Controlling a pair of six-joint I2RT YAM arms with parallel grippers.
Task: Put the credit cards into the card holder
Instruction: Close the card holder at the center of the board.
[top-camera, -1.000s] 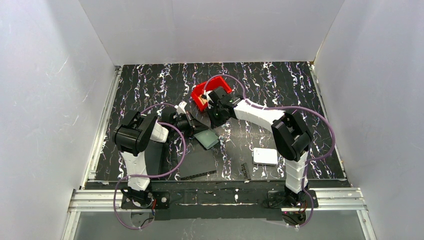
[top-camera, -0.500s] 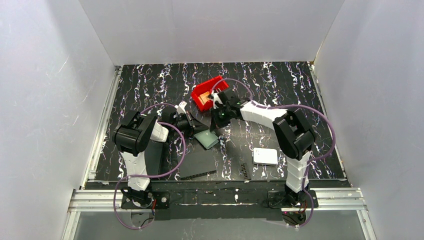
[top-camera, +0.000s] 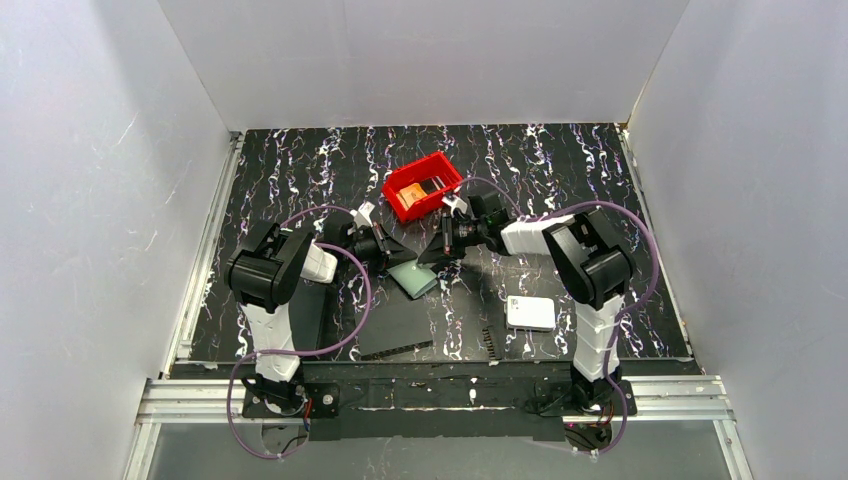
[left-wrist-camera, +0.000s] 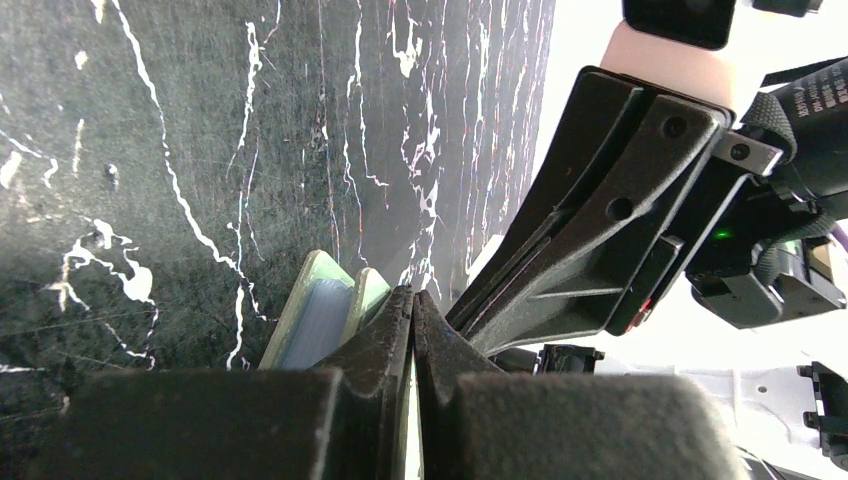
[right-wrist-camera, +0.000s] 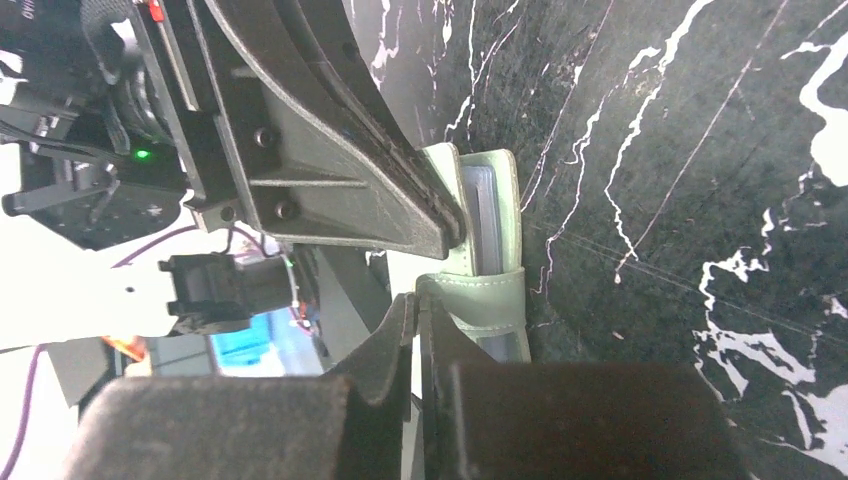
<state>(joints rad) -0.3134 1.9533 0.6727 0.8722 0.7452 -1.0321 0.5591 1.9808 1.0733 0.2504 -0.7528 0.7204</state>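
Grey-green, the card holder (top-camera: 415, 277) lay folded shut on the table (top-camera: 560, 160), its strap across the edge. The left gripper (left-wrist-camera: 412, 296) had its jaws pressed together on the holder's near flap, pinning it. From the holder's other side the right gripper (right-wrist-camera: 416, 302) came in with jaws shut on the holder's edge, just beside the strap. Beyond the holder stood the red bin (top-camera: 447, 180) with an orange credit card (top-camera: 414, 189) in it. The step in hand looked like working the holder's strap.
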